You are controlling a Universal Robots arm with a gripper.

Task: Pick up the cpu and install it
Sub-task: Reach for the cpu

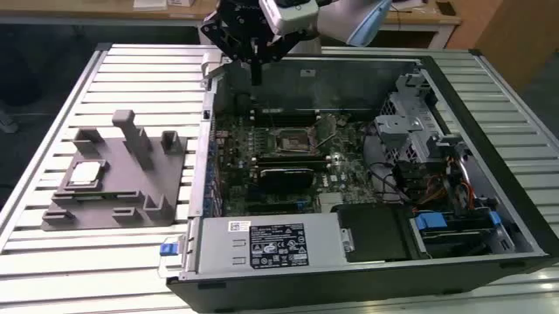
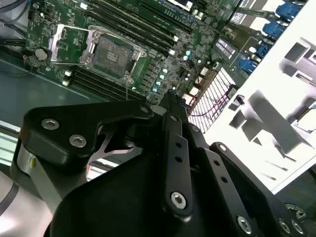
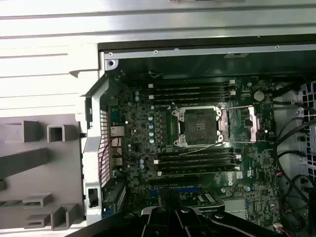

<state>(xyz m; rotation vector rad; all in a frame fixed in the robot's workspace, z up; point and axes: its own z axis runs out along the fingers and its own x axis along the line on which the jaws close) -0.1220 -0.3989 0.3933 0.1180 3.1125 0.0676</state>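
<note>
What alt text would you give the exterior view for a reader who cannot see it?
The cpu lies on a grey fixture at the exterior view's left, beside an open computer case on a slatted metal table. The arm's end effector hangs over the case's edge farthest from the camera, apart from the cpu.

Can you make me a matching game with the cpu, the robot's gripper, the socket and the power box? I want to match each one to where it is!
Things:
1. cpu
2. gripper
3. socket
4. power supply

Places:
A. on the green board, metal frame flipped open
B. above the computer case's far wall
C. lying on the grey fixture, outside the case
D. inside the case, along its near wall in the exterior view

Pairs: 1-C, 2-B, 3-A, 4-D.
</note>
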